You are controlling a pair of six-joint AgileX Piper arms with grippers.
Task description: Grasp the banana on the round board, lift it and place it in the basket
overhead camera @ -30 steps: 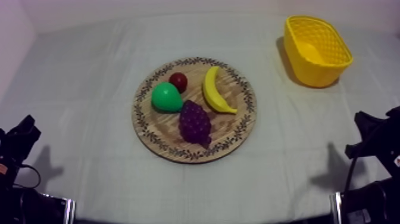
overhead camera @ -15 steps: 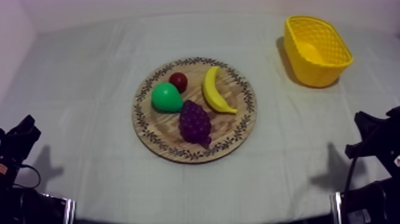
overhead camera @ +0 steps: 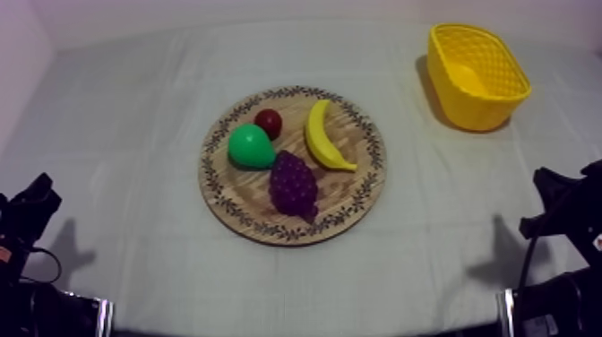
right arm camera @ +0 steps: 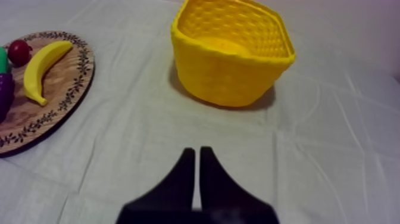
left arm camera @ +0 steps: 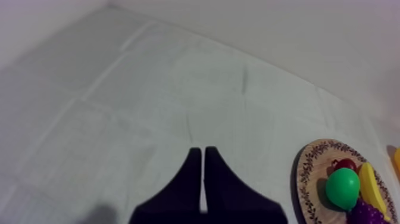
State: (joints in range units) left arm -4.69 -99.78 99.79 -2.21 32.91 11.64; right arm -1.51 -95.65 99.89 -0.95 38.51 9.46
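A yellow banana (overhead camera: 326,136) lies on the right part of the round wooden board (overhead camera: 224,195) in the middle of the table, beside a purple bunch of grapes (overhead camera: 293,183), a green pear (overhead camera: 250,147) and a small red fruit (overhead camera: 268,122). The yellow basket (overhead camera: 476,75) stands empty at the far right. My left gripper (left arm camera: 203,153) is shut on nothing, over bare cloth to the left of the board (left arm camera: 309,171). My right gripper (right arm camera: 195,154) is shut as well, above the cloth in front of the basket (right arm camera: 231,50), with the banana (right arm camera: 43,67) off to its left.
Both arms rest low at the table's near corners, the left arm (overhead camera: 27,224) and the right arm (overhead camera: 564,215). Grey-white cloth (overhead camera: 134,99) covers the whole table, with open room between the board and the basket.
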